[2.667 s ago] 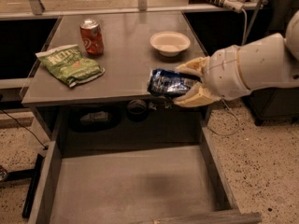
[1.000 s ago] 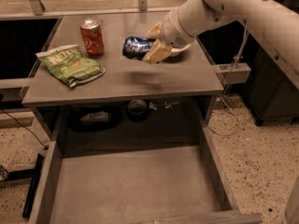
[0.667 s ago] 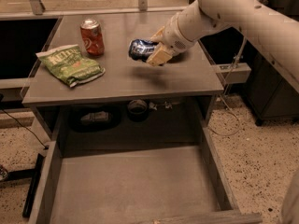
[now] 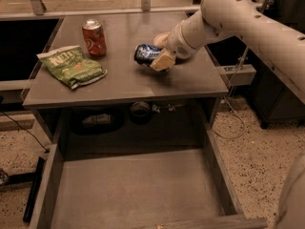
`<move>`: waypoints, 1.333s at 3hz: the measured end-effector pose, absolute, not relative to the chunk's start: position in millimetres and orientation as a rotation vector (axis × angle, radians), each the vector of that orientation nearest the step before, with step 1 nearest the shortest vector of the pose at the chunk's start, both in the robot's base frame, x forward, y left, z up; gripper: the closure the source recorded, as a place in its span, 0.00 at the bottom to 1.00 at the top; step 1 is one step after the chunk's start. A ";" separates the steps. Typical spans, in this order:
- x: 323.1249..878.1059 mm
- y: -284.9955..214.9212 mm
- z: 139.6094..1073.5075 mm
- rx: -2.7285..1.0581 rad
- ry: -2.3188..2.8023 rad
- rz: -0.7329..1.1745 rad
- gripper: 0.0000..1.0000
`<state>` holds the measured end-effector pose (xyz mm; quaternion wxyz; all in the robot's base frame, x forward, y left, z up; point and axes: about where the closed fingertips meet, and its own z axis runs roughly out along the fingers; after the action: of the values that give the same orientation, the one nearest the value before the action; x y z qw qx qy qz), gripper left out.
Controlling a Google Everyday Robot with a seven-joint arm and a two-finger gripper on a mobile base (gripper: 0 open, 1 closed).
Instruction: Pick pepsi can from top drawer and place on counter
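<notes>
The pepsi can (image 4: 145, 53) is dark blue and lies on its side, tilted, held in my gripper (image 4: 162, 51) over the middle of the grey counter (image 4: 124, 78). The gripper's cream fingers are shut on the can's right end, low over the counter top; I cannot tell whether the can touches the surface. The white arm reaches in from the upper right. The top drawer (image 4: 128, 190) is pulled open below the counter and shows a bare flat grey bottom.
A red-orange soda can (image 4: 94, 37) stands upright at the counter's back left. A green chip bag (image 4: 71, 66) lies at the left front. A white bowl sits behind the gripper, mostly hidden. Dark cabinets flank the counter on both sides.
The gripper has carried the pepsi can from in front of the counter's right edge up over the counter, then shifted slightly right and lower. The white bowl is now hidden behind it.
</notes>
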<state>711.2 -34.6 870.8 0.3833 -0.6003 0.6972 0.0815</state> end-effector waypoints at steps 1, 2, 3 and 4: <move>710.6 -37.4 861.8 -1.515 1.784 0.247 1.00; 710.6 -37.4 861.6 -1.514 1.784 0.247 0.82; 710.6 -37.4 861.5 -1.514 1.784 0.247 0.58; 710.6 -37.4 861.5 -1.514 1.784 0.247 0.35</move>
<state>710.6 -37.4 861.5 0.3840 -0.5942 0.7000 0.0971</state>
